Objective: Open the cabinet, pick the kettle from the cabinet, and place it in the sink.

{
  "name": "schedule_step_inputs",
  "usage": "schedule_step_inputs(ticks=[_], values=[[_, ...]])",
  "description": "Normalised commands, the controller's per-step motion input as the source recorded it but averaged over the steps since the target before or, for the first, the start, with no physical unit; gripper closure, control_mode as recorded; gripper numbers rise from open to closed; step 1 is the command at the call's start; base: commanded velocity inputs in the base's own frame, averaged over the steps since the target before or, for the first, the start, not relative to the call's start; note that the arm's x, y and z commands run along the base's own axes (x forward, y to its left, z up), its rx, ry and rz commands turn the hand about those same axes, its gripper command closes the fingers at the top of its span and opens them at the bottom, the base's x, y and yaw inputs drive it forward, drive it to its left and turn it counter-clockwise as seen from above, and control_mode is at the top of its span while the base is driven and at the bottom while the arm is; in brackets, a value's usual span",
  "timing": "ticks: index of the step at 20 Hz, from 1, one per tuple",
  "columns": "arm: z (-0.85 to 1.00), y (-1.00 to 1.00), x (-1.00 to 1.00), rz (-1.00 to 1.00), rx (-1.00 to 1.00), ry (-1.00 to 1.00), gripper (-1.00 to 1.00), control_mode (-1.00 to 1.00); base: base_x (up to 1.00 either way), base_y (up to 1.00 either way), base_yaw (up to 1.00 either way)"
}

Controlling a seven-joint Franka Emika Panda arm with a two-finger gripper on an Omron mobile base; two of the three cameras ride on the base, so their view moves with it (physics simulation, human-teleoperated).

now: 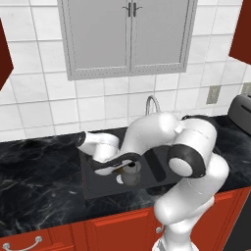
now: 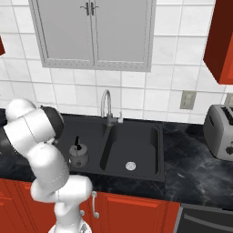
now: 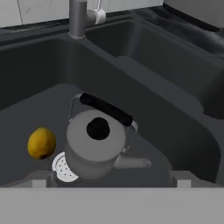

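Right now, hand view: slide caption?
Kettle upright in the sink beside a lemon, partly over the drain.

We can read no text, label, brand, number or sign anywhere in these views. The kettle (image 3: 94,148) carries no marking on its lid or body, the toaster (image 2: 220,131) shows plain metal at 3 o'clock, the grey wall cabinet (image 2: 93,32) has blank doors at 12 o'clock, and the wall outlet (image 2: 187,99) bears nothing legible to us.
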Motion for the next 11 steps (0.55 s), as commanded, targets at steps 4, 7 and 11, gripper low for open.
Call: schedule_step_inputs(ticks=[4,7,11], values=[[0.43,-0.01,-0.31,0.20,0.04,-0.03,-1.00,-1.00,0.00,0.00,0.00],[0.42,-0.08,-0.33,0.22,0.04,-0.08,-1.00,-1.00,0.00,0.00,0.00],[0.42,-0.07,-0.33,0.22,0.08,-0.05,-1.00,-1.00,0.00,0.00,0.00]])
